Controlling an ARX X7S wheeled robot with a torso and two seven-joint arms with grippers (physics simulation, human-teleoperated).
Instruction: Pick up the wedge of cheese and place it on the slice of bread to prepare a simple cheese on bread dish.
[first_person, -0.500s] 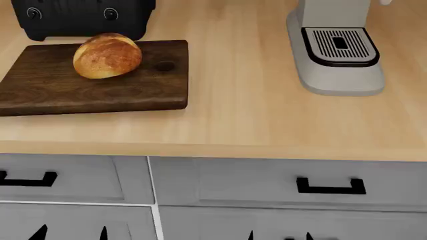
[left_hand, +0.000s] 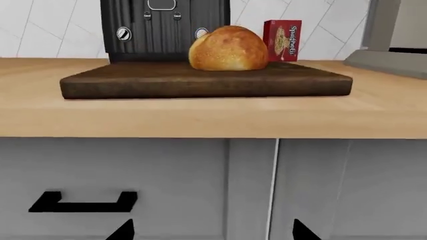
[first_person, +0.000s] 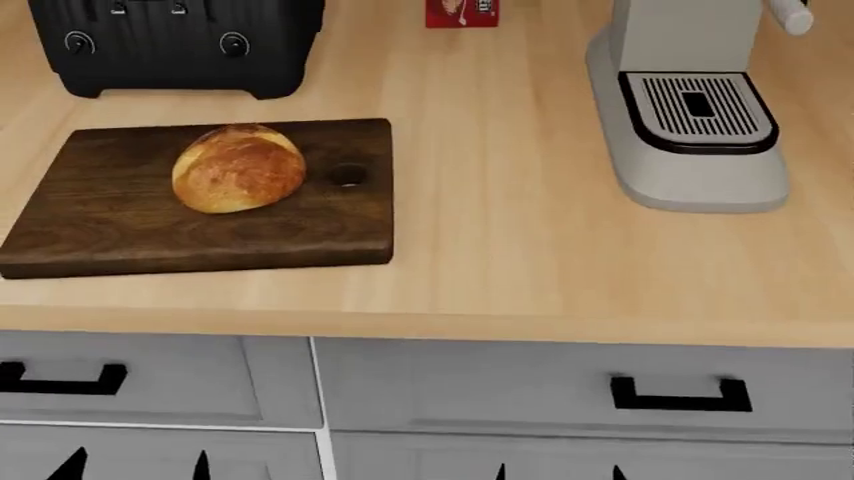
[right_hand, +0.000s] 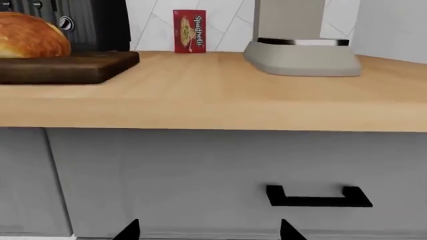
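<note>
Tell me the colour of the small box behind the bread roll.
Red spaghetti box, clearest in the left wrist view.

We see a matt pale wood-grain countertop (first_person: 534, 220) above our grippers, a darker, coarser-grained wooden cutting board (first_person: 107, 230), a rough mottled crust on the slice of bread (first_person: 238, 168), a black ribbed toaster (first_person: 180, 45), smooth grey drawer fronts (first_person: 467, 385).

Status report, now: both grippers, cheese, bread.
Both grippers low, in front of the cabinet drawers, nothing held. Bread roll on the cutting board, untouched. Cheese wedge not in any view. Counter path to the board unobstructed.
</note>
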